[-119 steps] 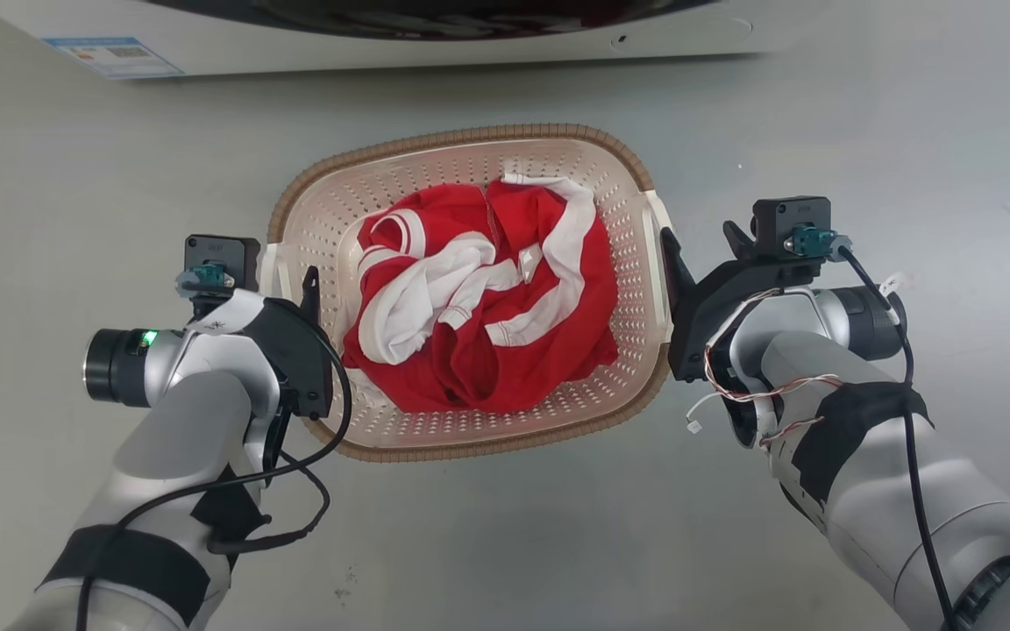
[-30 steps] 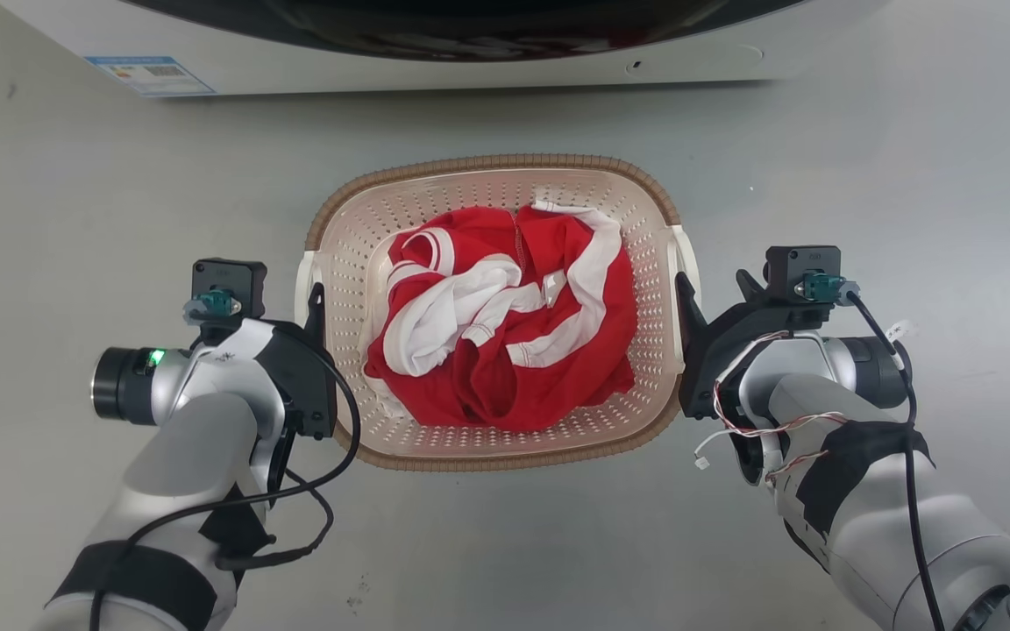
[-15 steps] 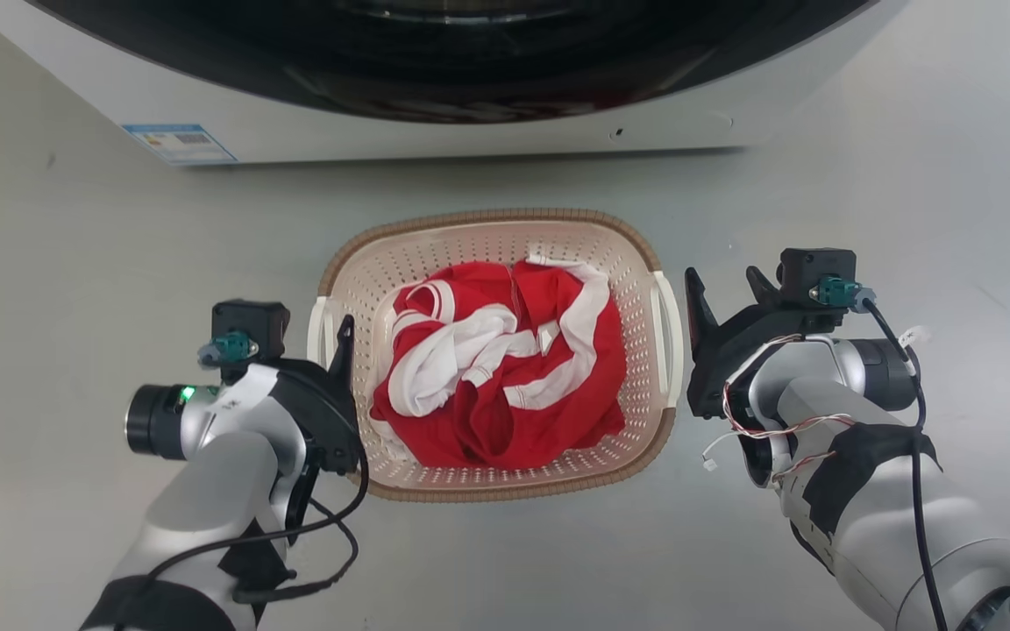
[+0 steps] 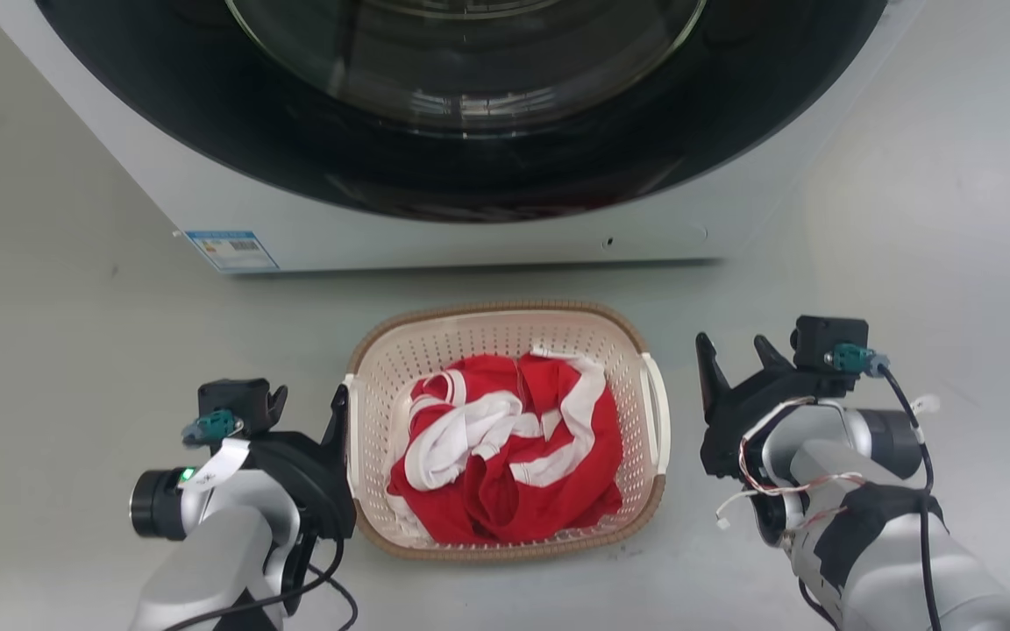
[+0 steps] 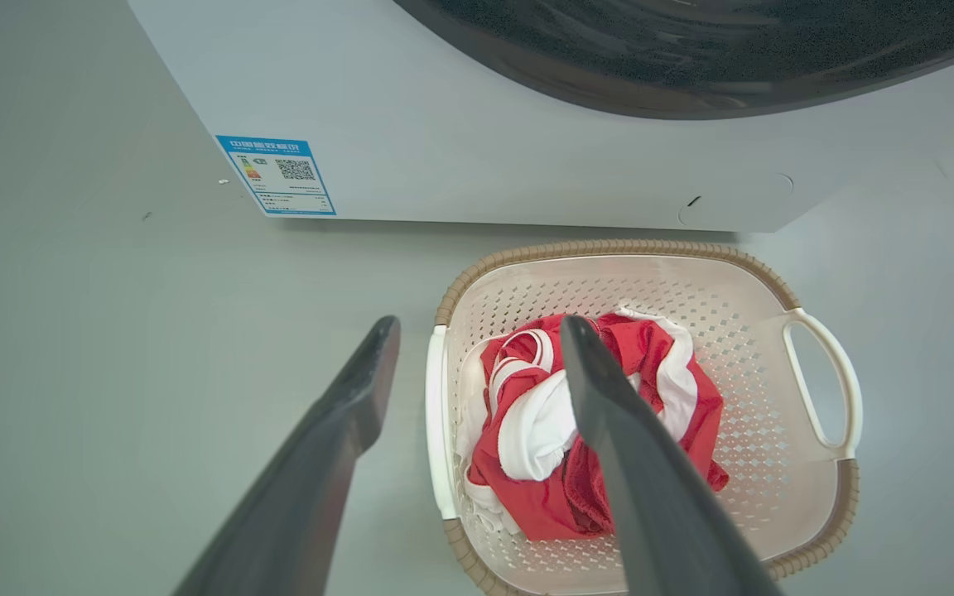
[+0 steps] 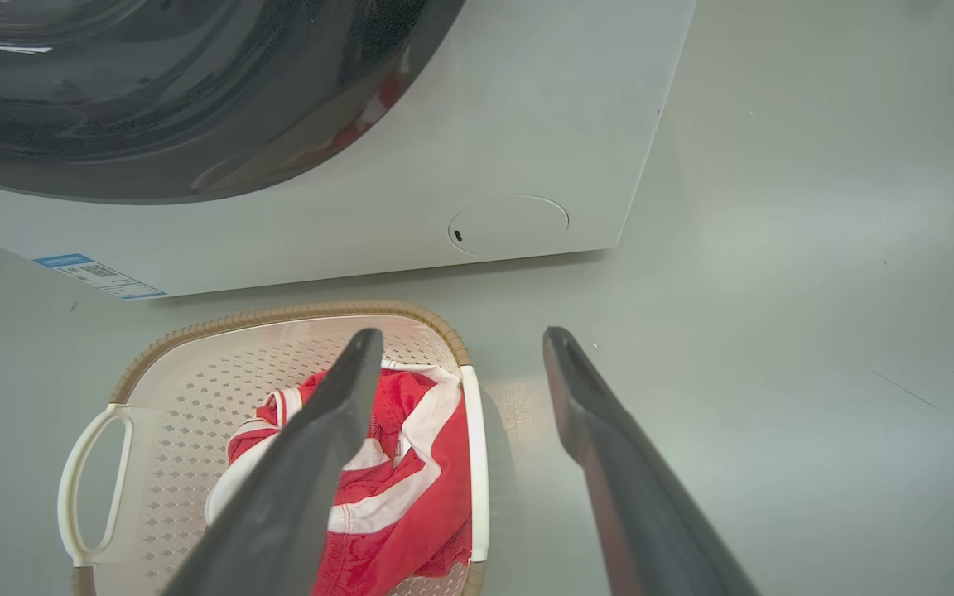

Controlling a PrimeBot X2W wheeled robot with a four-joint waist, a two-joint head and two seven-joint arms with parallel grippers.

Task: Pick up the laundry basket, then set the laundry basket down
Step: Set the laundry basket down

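The laundry basket, cream with a brown rim, stands on the grey floor in front of the washer. A red and white garment lies in it. My left gripper is open beside the basket's left handle, its inner finger close to it. In the left wrist view the left gripper straddles that handle from above, holding nothing. To the right of the right handle, my right gripper is open and clear of it. The right wrist view shows the right gripper over the right handle.
The white washer with its dark round door rises just behind the basket. A blue label sits on its lower left front. Bare grey floor lies on both sides and in front.
The head camera has risen, so the washer shows more and the basket looks smaller and lower. The right gripper has drawn away from the right handle. The basket rests on the floor.
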